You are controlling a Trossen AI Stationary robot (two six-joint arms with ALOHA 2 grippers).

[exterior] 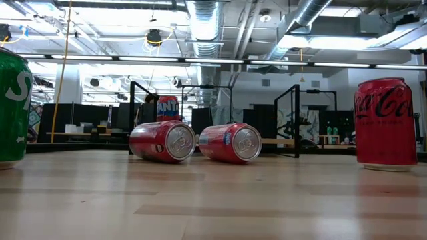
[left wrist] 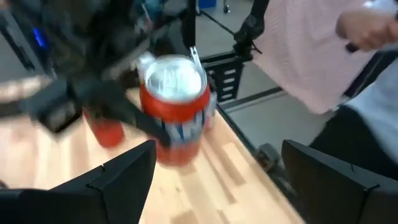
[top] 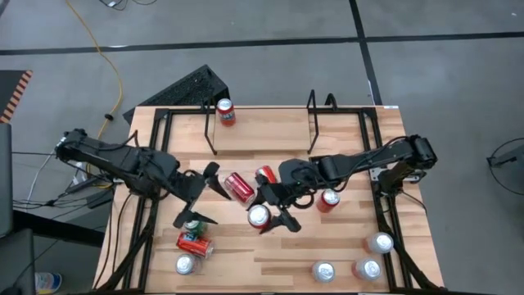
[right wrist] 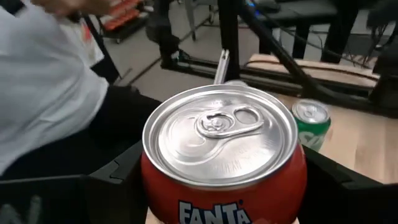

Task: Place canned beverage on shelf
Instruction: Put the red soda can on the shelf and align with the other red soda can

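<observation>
1. right gripper (top: 270,211) is in front of the shelf (top: 313,123), level with the shelf's middle. its jaws are clamped on an upright fanta can (right wrist: 222,149), one finger on each side. the can's silver top (top: 259,215) faces up.
2. left gripper (top: 205,198) is in front of the shelf's left end. its jaws are spread wide with nothing between them, and they point at the held fanta can (left wrist: 174,106).
3. shelf: a thin black rod rack at the far edge of the wooden table (top: 246,254), with two upright end loops.
4. second fanta can (top: 225,112) stands upright just inside the shelf's left loop. low view shows it (exterior: 167,108) behind the lying cans.
5. two red cans lie on their sides between the shelf and the right gripper: one (top: 240,187) (exterior: 162,141) on the left, the other (top: 266,174) (exterior: 230,143) on the right.
6. green can (top: 194,226) stands by the left gripper, on the side away from the shelf.
7. upright coca-cola can (exterior: 385,123) is well short of the shelf.
8. more cans stand farthest from the shelf, along the near edge.
9. a person's light shirt (left wrist: 298,56) shows beyond the table.
</observation>
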